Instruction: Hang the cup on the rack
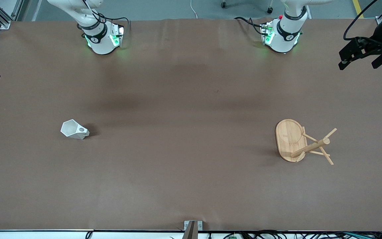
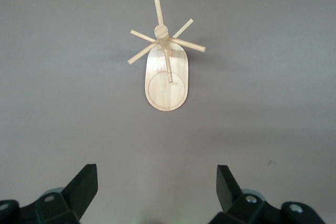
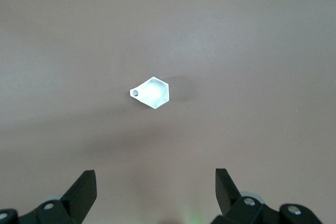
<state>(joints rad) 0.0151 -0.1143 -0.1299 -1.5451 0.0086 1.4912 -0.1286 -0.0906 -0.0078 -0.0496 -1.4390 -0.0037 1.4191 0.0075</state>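
Note:
The white faceted cup (image 1: 74, 130) stands on the brown table toward the right arm's end, its opening up and its small holed handle toward the table's middle. It also shows in the right wrist view (image 3: 153, 92). The bamboo rack (image 1: 290, 139) stands upright toward the left arm's end, with an oval base, a post and thin pegs; it also shows in the left wrist view (image 2: 167, 80). My left gripper (image 2: 157, 182) is open and empty, high above the table near the rack. My right gripper (image 3: 156, 182) is open and empty, high above the table near the cup.
The two arm bases (image 1: 103, 38) (image 1: 282, 35) stand along the table's farthest edge from the front camera. Bare brown table (image 1: 184, 149) lies between the cup and the rack. A small clamp (image 1: 192, 227) sits at the edge nearest the front camera.

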